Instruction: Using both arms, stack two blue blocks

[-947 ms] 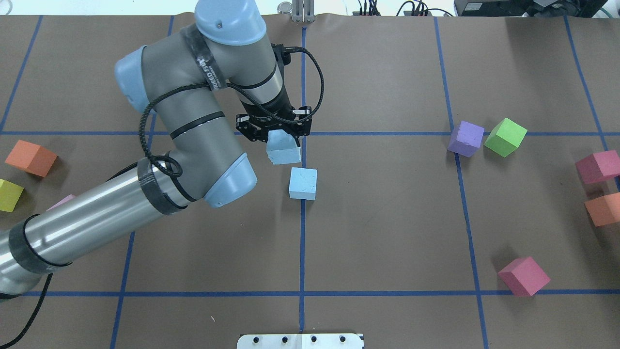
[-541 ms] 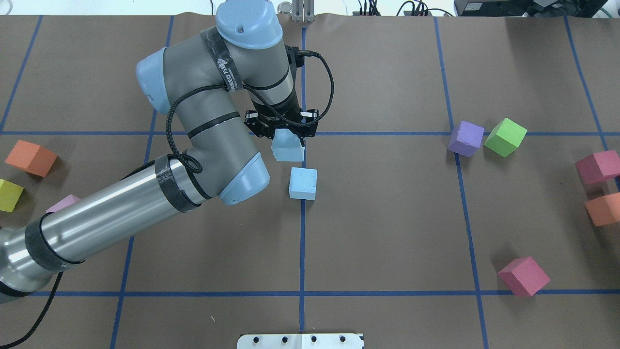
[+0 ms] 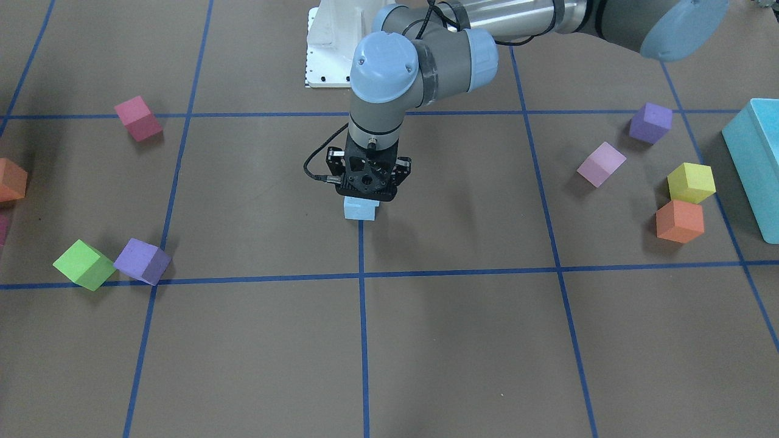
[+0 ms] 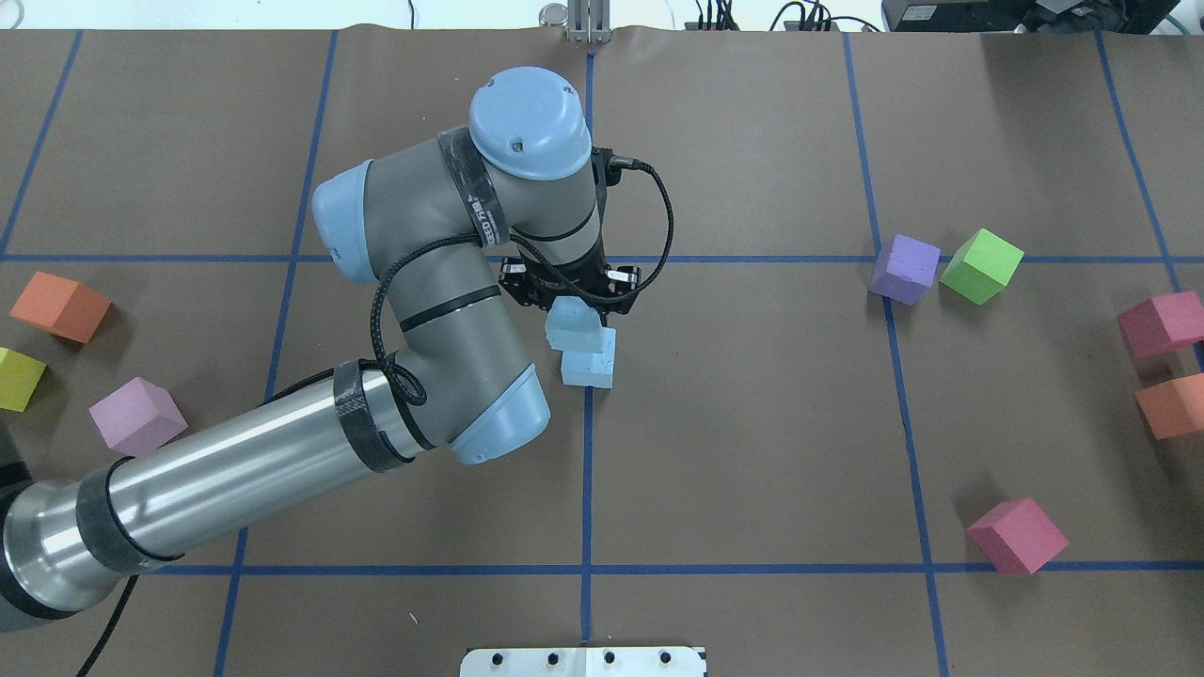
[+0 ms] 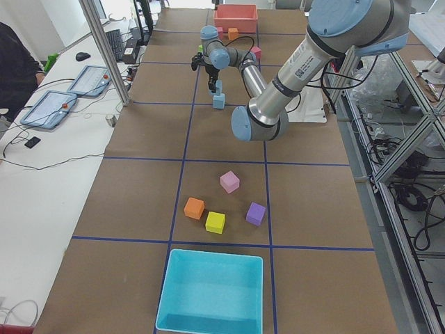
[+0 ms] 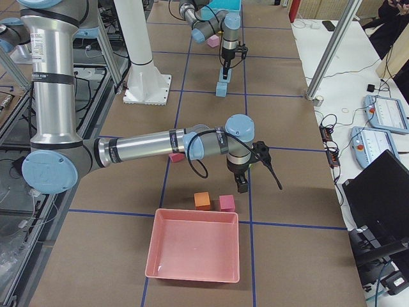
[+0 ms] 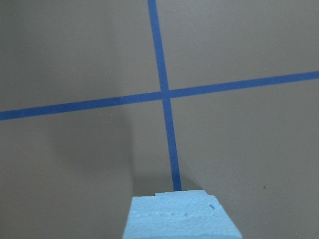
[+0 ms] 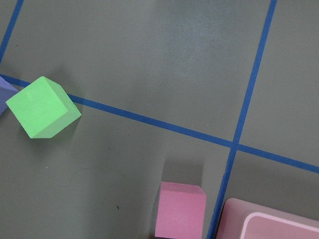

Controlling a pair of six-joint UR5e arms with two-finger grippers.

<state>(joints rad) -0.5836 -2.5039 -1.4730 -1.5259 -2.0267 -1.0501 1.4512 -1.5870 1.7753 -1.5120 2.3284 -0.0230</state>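
Observation:
My left gripper point(image 4: 576, 308) is shut on one blue block point(image 4: 574, 328) and holds it just over the second blue block point(image 4: 591, 365), which lies on the table's centre line. The held block covers the lower one's far left part, and I cannot tell if they touch. In the front view the gripper point(image 3: 367, 193) stands over a blue block point(image 3: 361, 208). The left wrist view shows the held block point(image 7: 182, 219) at the bottom edge. My right gripper point(image 6: 243, 185) shows only in the right side view, high over the table, and I cannot tell if it is open.
A purple cube point(image 4: 905, 268) and a green cube point(image 4: 981, 265) lie at the right, with pink point(image 4: 1017, 535) and orange point(image 4: 1172, 405) cubes beyond. An orange cube point(image 4: 59, 306), a yellow cube point(image 4: 19, 378) and a lilac cube point(image 4: 137, 415) lie at the left. A teal box point(image 3: 754, 164) and a pink tray point(image 6: 194, 252) stand at the table's ends.
My left arm has carried the blue block to the right and nearer, from beside the second blue block to over it. The lilac cube has come into view.

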